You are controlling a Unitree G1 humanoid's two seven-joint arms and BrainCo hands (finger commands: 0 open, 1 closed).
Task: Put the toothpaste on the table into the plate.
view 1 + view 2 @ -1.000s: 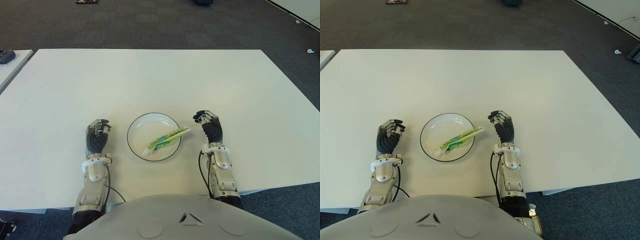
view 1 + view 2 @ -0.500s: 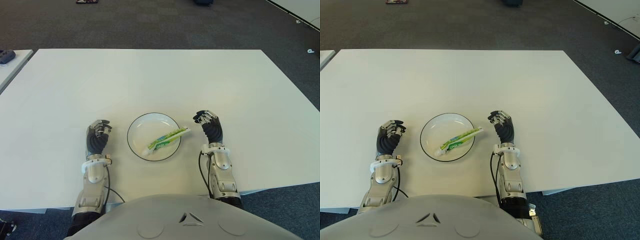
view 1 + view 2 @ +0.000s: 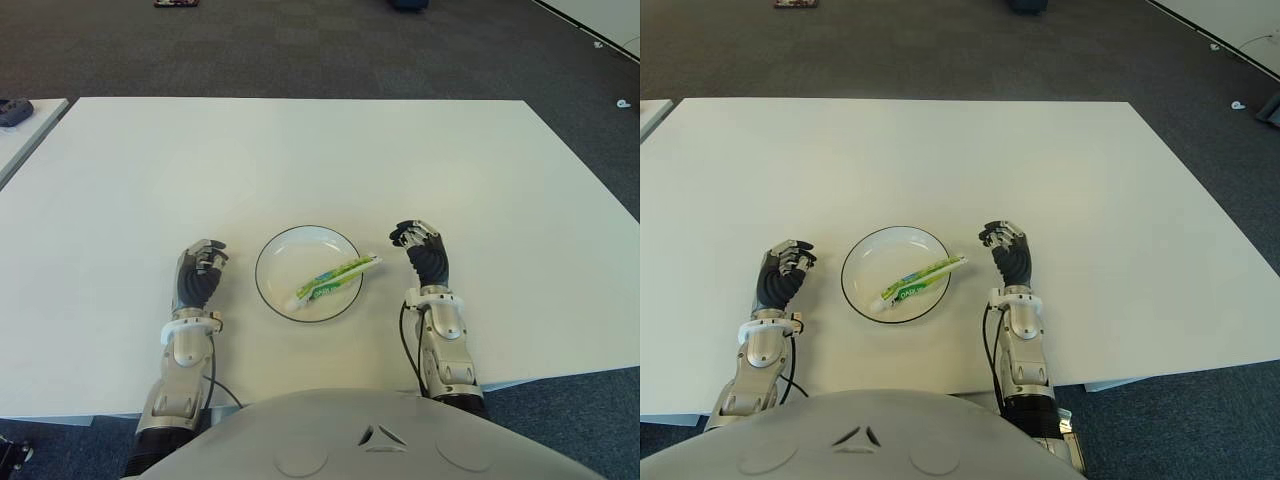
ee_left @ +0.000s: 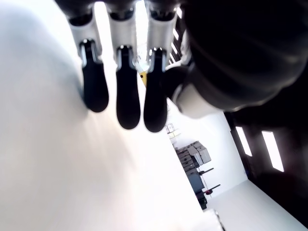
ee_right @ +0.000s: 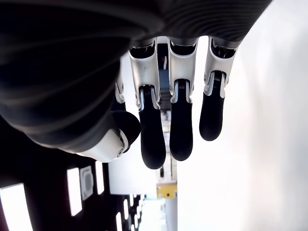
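Nearest the robot, the left robot hand (image 3: pixel 197 275) shows left of the plate (image 3: pixel 272 258) and the right robot hand (image 3: pixel 423 255) right of it, each with fingers loosely curled and nothing between them (both wrist views show bare fingertips). They flank the plate, apart from it, which suggests the placing is done. The toothpaste (image 3: pixel 335 278) lies slantwise in the plate, one end over the right rim. Beyond, the tabletop (image 3: pixel 320 160) runs on

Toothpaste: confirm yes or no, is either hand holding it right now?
No. The toothpaste lies in the plate, while the left hand and right hand flank the plate, holding nothing.
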